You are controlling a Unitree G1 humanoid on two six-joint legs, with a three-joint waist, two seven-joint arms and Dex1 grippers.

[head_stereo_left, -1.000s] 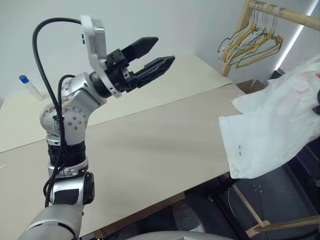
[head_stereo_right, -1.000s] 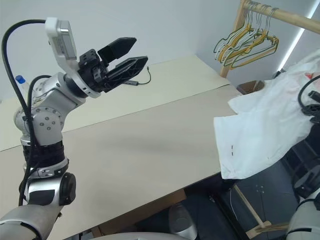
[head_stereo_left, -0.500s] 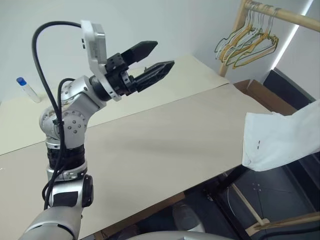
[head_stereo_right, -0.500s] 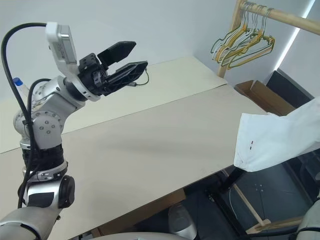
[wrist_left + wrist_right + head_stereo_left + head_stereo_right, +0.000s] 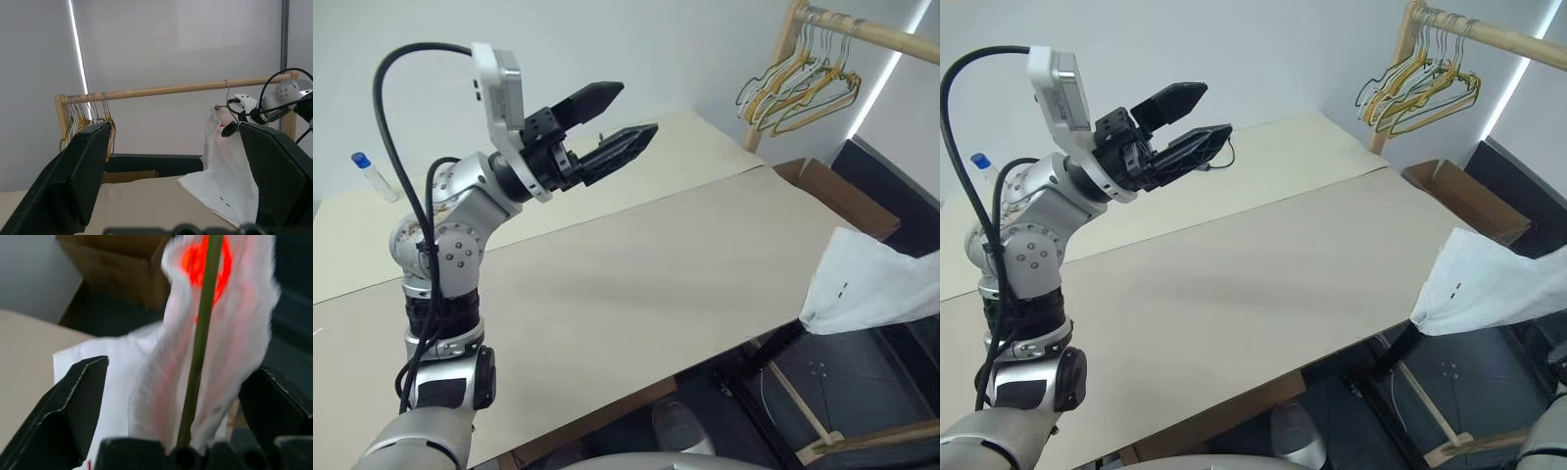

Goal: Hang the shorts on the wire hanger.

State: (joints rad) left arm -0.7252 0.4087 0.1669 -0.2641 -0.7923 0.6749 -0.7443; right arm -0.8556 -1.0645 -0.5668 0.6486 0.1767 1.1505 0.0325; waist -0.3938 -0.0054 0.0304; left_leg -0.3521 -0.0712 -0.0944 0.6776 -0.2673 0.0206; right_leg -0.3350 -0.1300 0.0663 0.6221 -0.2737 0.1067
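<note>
White shorts [image 5: 1489,289] hang off the table's [image 5: 1234,294] right edge, draped on the thin wire hanger [image 5: 200,333], whose hook sits on the wooden rail [image 5: 171,89]. My right gripper [image 5: 178,396] stands spread wide, the wire and bunched cloth between its fingers, not pinched. My left gripper [image 5: 625,116] is raised high over the middle of the table, fingers apart and holding nothing.
</note>
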